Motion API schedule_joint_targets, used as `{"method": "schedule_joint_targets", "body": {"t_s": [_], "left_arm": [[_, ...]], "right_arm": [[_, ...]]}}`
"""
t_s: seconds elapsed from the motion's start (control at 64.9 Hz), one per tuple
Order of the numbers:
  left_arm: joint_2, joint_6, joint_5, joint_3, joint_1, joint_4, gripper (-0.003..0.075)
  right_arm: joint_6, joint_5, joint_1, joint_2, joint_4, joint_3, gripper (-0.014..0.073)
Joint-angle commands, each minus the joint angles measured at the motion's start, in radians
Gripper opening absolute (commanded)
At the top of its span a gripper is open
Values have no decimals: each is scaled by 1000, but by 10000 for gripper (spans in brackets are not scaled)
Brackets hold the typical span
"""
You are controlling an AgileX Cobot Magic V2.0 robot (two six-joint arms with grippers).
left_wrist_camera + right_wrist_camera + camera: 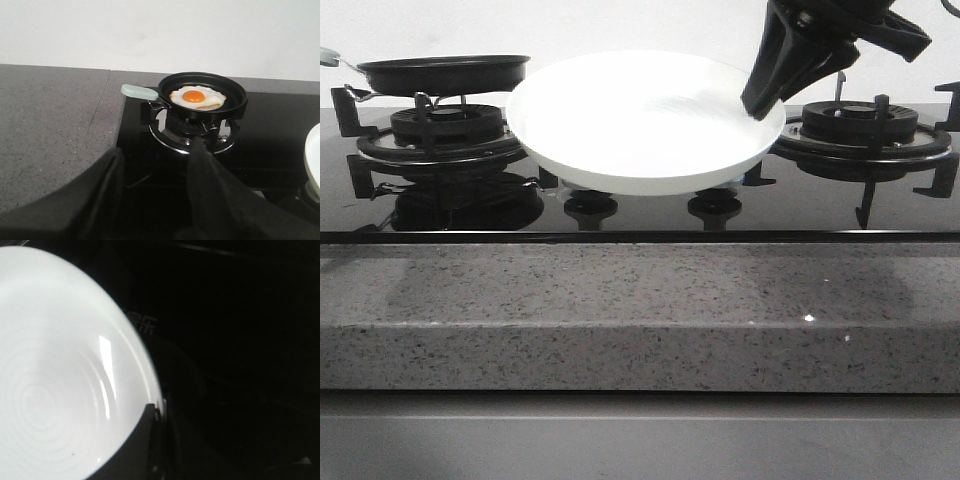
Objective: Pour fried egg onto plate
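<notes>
My right gripper clamps the rim of the plate, held above the hob's middle; my left gripper stands half open, facing the fried egg in the frying pan on the hob's left burner.

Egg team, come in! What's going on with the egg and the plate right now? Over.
Right gripper clamped on plate rim, plate lifted over the stove. Left gripper open, empty. Fried egg in the frying pan on the left burner. Nothing in between.
</notes>
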Motion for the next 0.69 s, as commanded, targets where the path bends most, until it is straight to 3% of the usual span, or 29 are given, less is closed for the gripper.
{"method": "schedule_joint_targets", "body": {"t_s": [0.0,0.678], "left_arm": [[13,-3,-83,-34,-7,-2,301],[13,-3,-92,-34,-7,-2,301]], "right_arm": [[-9,-40,-1,-46,30,-22,-68],[-9,-30,-1,-46,31,-22,-68]]}}
